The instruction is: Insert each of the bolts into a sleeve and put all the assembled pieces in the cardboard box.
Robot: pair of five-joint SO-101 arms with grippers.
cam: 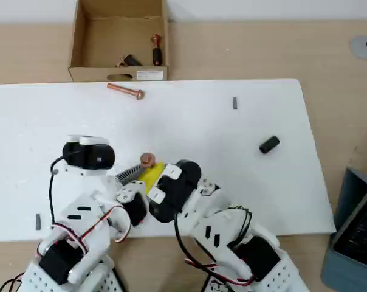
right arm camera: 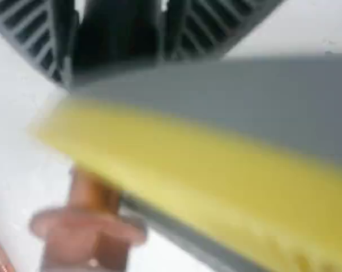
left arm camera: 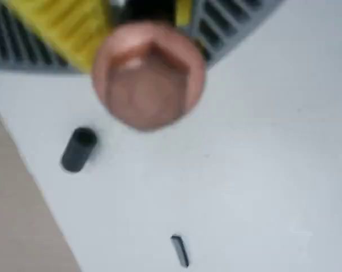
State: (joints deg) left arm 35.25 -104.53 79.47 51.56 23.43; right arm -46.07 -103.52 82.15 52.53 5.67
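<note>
Near the front middle of the white mat (cam: 232, 182), both grippers meet over one copper bolt (cam: 147, 160). My left gripper (cam: 140, 170) is shut on this bolt, whose hex head (left arm camera: 148, 76) sticks out past the yellow and grey fingers (left arm camera: 63, 22). Close beside it, my right gripper (right arm camera: 120, 34) is shut on a dark piece that looks like a black sleeve. The bolt (right arm camera: 89, 226) sits just beyond it, behind a yellow-edged finger (right arm camera: 205, 175). A loose bolt (cam: 125, 90) lies before the cardboard box (cam: 77, 42). A black sleeve (cam: 269, 145) (left arm camera: 77, 148) lies to the right.
Inside the box are assembled pieces (cam: 155, 48) (cam: 130, 61). A small grey piece lies farther back on the mat. A small grey piece (cam: 38, 221) lies at the mat's front left. A grey bin (cam: 353, 237) stands off the mat's right edge.
</note>
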